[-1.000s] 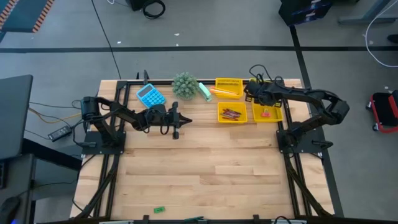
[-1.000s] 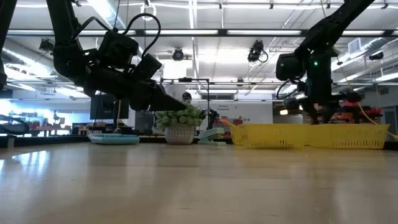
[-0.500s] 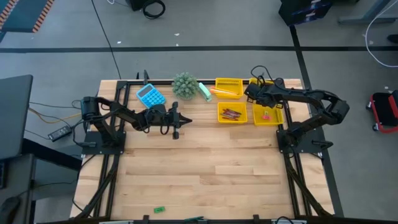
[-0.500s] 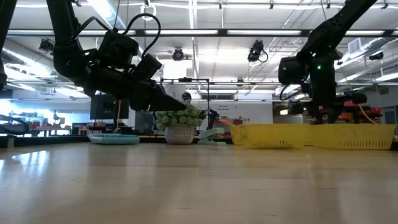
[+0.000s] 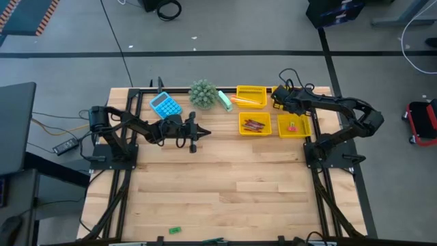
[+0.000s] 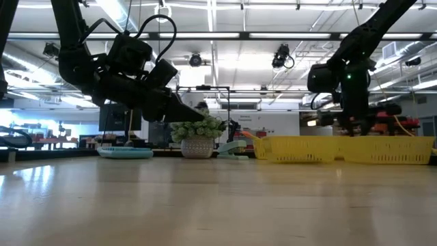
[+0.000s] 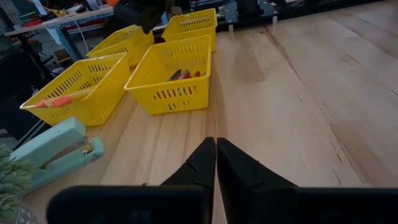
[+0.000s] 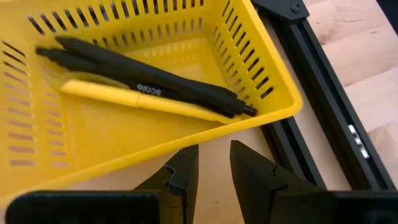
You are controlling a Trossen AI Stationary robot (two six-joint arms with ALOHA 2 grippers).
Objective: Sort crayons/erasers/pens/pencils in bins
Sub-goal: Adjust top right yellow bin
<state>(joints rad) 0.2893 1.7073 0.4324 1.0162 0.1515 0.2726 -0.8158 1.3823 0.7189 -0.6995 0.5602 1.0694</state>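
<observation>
Hovering narrowly parted and empty, right end effector [image 8: 208, 163] faces the pens [image 8: 149, 78] just beyond.

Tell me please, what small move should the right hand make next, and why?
Probably lift clear of the bin. The right hand is open and empty beside its rim, and two black pens with a yellow one already lie inside.
</observation>
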